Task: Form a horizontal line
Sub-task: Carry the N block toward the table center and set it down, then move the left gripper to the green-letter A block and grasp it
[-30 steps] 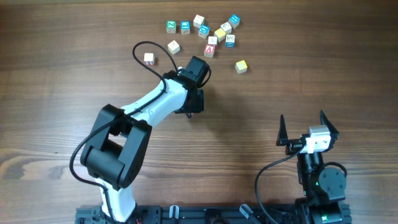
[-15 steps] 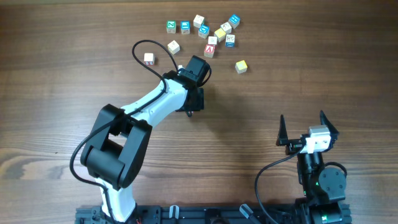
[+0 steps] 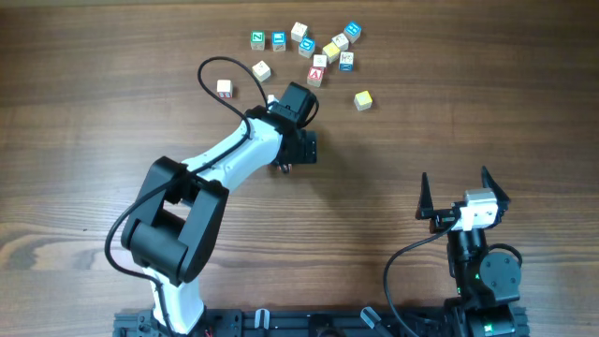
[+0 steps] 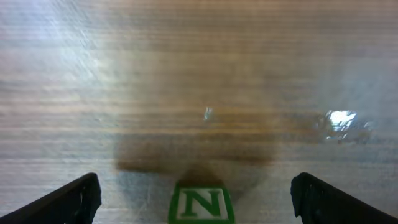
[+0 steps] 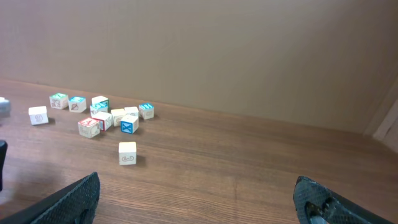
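Well, your left pincer (image 3: 300,150) stands wide open over the brown, grained wooden table (image 3: 112,112). Its dark fingers (image 4: 68,202) are clear of a small wooden cube with a green "N" (image 4: 201,204), which sits on the table between them. The small wooden letter cubes (image 3: 320,61) lie in a loose cluster on the far side, not in a row and well apart from that pincer. The red "A" cube (image 3: 315,77) is nearest it, and a yellowish cube (image 3: 363,99) sits alone. Your right pincer (image 3: 462,192) is open too, holding nothing.
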### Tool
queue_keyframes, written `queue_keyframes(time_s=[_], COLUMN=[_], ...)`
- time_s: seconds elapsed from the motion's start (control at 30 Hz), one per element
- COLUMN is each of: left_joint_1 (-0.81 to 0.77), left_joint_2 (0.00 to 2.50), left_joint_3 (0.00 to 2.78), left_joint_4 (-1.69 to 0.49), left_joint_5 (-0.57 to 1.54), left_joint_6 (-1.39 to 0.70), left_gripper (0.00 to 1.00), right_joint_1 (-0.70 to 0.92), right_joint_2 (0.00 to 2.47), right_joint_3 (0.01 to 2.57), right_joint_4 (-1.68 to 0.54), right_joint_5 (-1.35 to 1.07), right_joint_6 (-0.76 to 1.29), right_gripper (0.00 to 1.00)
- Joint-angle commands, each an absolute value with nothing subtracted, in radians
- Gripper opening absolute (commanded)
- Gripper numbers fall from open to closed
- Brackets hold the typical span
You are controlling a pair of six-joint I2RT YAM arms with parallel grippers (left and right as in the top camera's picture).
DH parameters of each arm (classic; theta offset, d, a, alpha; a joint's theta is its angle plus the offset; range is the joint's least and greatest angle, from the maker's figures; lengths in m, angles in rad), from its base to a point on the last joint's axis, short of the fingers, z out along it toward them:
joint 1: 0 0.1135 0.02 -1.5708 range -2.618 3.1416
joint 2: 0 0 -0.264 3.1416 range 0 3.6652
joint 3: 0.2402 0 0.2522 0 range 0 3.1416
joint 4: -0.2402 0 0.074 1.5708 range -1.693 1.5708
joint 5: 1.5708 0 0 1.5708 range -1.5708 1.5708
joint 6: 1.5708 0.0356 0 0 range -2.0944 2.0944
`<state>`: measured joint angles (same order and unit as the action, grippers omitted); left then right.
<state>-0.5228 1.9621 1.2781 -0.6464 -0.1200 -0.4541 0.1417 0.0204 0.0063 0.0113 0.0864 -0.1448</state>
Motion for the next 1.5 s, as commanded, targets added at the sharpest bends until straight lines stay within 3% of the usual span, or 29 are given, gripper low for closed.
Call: queue_keyframes(time_s=[0.0,0.03,0.07,0.1,0.13,0.17,0.27,0.3,0.33,0.47,0.83,1.0,1.1,1.27,1.37,1.47], left_joint_1=[-0.484,-0.464,-0.442,-0.415,-0.384,-0.357,-0.274,-0.253,-0.231,-0.229,-0.227,-0.227,-0.222,-0.186,-0.147,-0.095], left_joint_2=[1.940,1.923,1.910,1.901,1.900,1.900,1.900,1.897,1.892,1.911,2.042,2.122,2.182,2.240,2.263,2.279], left_joint_3=[1.398,1.452,1.506,1.576,1.659,1.729,1.870,1.888,1.890,1.881,1.881,1.881,1.881,1.881,1.881,1.881], left_joint_4=[-0.672,-0.700,-0.725,-0.760,-0.807,-0.838,-0.849,-0.849,-0.845,-0.799,-0.739,-0.725,-0.728,-0.743,-0.768,-0.796], left_joint_5=[-0.159,-0.159,-0.159,-0.158,-0.152,-0.138,-0.113,-0.107,-0.097,-0.117,-0.119,-0.226,-0.256,-0.251,-0.185,0.012], left_joint_6=[-0.424,-0.418,-0.418,-0.419,-0.419,-0.418,-0.397,-0.397,-0.398,-0.400,-0.396,-0.395,-0.237,-0.212,-0.163,-0.056], left_gripper=[1.00,0.98,0.87,0.57,0.08,0.04,0.04,0.19,0.43,0.51,0.52,0.53,0.70,0.70,0.68,0.71], right_joint_1=[0.136,0.136,0.136,0.136,0.136,0.136,0.136,0.136,0.136,0.136,0.136,0.136,0.136,0.136,0.136,0.136], right_joint_2=[0.014,0.014,0.014,0.014,0.014,0.014,0.014,0.014,0.014,0.014,0.014,0.014,0.014,0.014,0.014,0.014], right_joint_3=[0.005,0.005,0.005,0.005,0.005,0.005,0.005,0.005,0.005,0.005,0.005,0.005,0.005,0.005,0.005,0.005], right_joint_4=[0.014,0.014,0.014,0.014,0.014,0.014,0.014,0.014,0.014,0.014,0.014,0.014,0.014,0.014,0.014,0.014], right_joint_5=[0.078,0.078,0.078,0.078,0.078,0.078,0.078,0.078,0.078,0.078,0.078,0.078,0.078,0.078,0.078,0.078], right_joint_6=[-0.157,-0.157,-0.157,-0.157,-0.157,-0.157,-0.157,-0.157,-0.157,-0.157,-0.157,-0.157,-0.157,-0.157,-0.157,-0.157], right_gripper=[1.00,1.00,1.00,1.00,1.00,1.00,1.00,1.00,1.00,1.00,1.00,1.00,1.00,1.00,1.00,1.00])
